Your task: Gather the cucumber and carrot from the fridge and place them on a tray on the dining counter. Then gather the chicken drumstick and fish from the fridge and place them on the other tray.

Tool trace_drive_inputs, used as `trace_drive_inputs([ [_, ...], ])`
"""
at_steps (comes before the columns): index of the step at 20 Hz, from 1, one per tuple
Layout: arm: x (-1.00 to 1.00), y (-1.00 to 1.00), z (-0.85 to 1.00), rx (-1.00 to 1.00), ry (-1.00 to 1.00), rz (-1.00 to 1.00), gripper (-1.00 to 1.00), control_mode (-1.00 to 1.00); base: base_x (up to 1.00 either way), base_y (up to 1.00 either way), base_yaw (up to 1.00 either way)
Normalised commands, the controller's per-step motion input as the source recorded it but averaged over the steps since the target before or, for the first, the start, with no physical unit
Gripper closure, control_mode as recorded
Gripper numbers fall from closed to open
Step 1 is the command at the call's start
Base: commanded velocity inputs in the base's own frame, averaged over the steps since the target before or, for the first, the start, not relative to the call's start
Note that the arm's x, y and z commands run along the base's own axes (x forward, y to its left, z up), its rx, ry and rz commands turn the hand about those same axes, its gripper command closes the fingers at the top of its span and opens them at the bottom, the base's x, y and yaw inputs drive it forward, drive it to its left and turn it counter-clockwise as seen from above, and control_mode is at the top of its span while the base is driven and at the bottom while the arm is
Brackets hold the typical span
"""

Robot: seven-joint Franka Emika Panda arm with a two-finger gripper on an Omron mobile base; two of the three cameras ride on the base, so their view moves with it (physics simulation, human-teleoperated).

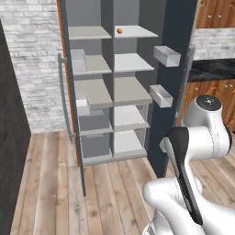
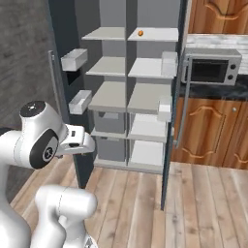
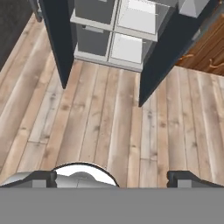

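The fridge (image 1: 131, 89) (image 2: 147, 97) stands with both doors swung wide, its grey shelves bare apart from one small orange thing (image 1: 119, 30) (image 2: 140, 33) on the top shelf; it is too small to tell whether it is the carrot. My gripper (image 3: 114, 179) hangs well in front of the fridge and points down at the wooden floor, with its dark fingertips (image 3: 41, 178) far apart and nothing between them. The lower drawers of the fridge (image 3: 127, 46) lie ahead of it. The cucumber, chicken drumstick, fish, trays and dining counter are out of view.
The left door (image 1: 69, 92) and right door (image 1: 172, 92) jut out over the plank floor (image 3: 109, 122) and carry small white bins. A microwave (image 2: 210, 70) sits on wooden cabinets (image 2: 208, 131) right of the fridge. A brick wall (image 1: 32, 69) stands to the left.
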Motion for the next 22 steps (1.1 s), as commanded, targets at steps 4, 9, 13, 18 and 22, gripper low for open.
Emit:
trace_drive_inputs([
  [4,0.0,0.0,0.0,0.0,0.0,0.0,-1.0,1.0,0.92,-0.07,0.0],
  [9,0.0,0.0,0.0,0.0,0.0,0.0,-1.0,1.0,0.87,-0.09,0.0],
  [13,0.0,0.0,0.0,0.0,0.0,0.0,-1.0,1.0,0.75,-0.14,0.0],
  [18,0.0,0.0,0.0,0.0,0.0,0.0,-1.0,1.0,0.58,-0.22,0.0],
  [22,0.0,0.0,0.0,0.0,0.0,0.0,-1.0,1.0,0.56,-0.26,0.0],
])
